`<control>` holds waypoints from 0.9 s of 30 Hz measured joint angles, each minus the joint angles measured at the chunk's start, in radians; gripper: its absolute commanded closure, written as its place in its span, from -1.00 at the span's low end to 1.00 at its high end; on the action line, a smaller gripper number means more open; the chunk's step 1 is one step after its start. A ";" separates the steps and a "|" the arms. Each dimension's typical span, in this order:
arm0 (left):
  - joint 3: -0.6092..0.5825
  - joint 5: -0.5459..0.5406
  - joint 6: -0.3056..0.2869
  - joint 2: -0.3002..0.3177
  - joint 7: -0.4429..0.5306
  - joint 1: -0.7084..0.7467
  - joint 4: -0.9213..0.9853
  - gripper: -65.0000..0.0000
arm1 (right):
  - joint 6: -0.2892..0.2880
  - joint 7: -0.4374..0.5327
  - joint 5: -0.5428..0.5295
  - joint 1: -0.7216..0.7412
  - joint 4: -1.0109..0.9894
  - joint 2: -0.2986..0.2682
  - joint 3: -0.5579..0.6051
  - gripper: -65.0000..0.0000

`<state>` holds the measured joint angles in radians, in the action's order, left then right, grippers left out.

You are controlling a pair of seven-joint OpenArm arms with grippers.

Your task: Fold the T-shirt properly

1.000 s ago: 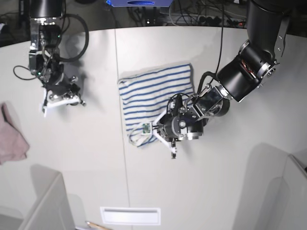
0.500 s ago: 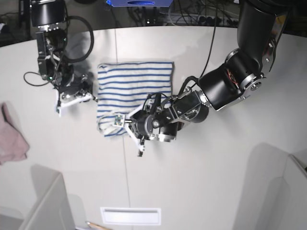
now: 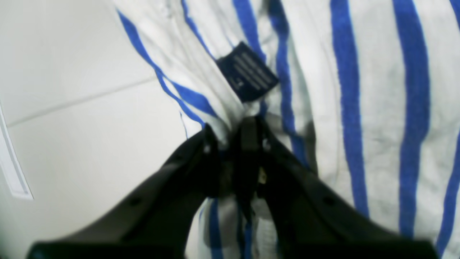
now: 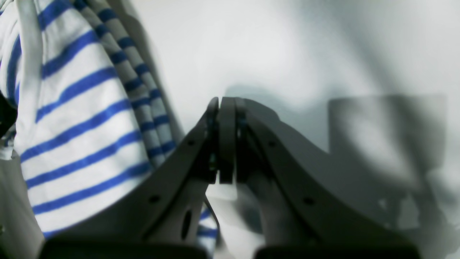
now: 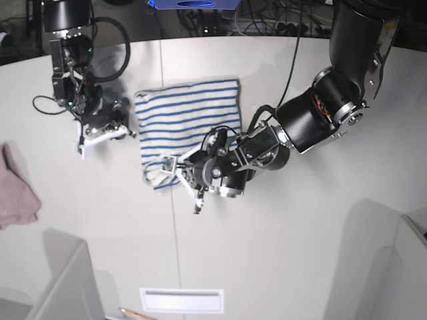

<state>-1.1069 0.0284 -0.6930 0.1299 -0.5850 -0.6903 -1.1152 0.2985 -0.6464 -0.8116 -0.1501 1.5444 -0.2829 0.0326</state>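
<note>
Blue-striped white cotton, the T-shirt (image 5: 189, 120) lies as a folded, roughly square bundle on the white table (image 5: 287, 253), between our two arms, with the plain pinkish cloth (image 5: 17, 193) well apart from it at the table's edge. Our left gripper (image 3: 233, 133) is pinched onto the shirt's fabric just below the small dark neck tag (image 3: 248, 72), jaws nearly together with a ridge of cloth bunched between them; in the base view that grip sits at the shirt corner nearest the camera, where a loose loop of hem sticks out from the bundle. Our right gripper (image 4: 224, 140) is closed with its jaws pressed flat against each other and nothing between them, sitting just beside the shirt's adjoining edge, whose stacked striped layers show in the right wrist view. We judge the step in hand to be squaring up the folded bundle. To do it well, we should keep the left pinch firm and low against the table, so the layers slide together rather than peel apart, and draw evenly so the stripes stay parallel. The right gripper could steady the edge beside it, and the stray loop near the tag wants tucking under.
</note>
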 measured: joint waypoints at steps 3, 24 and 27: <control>0.000 0.000 0.000 0.001 -0.011 -0.003 -0.001 1.00 | 0.000 0.000 0.000 0.000 0.000 0.000 0.000 1.00; 0.426 0.014 -0.011 -0.019 -0.039 0.043 -0.255 -1.00 | 0.000 0.066 0.005 -0.033 0.021 0.000 0.000 1.00; 0.491 0.001 -0.011 0.018 -0.029 0.129 -0.381 -1.00 | 0.002 0.137 0.008 -0.078 0.045 0.000 0.001 1.00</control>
<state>-0.6155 0.0296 -0.7044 0.1478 -0.6140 -0.5613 -1.4963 0.3004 -0.5098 -0.8036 -0.2283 1.5890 -0.2829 0.0334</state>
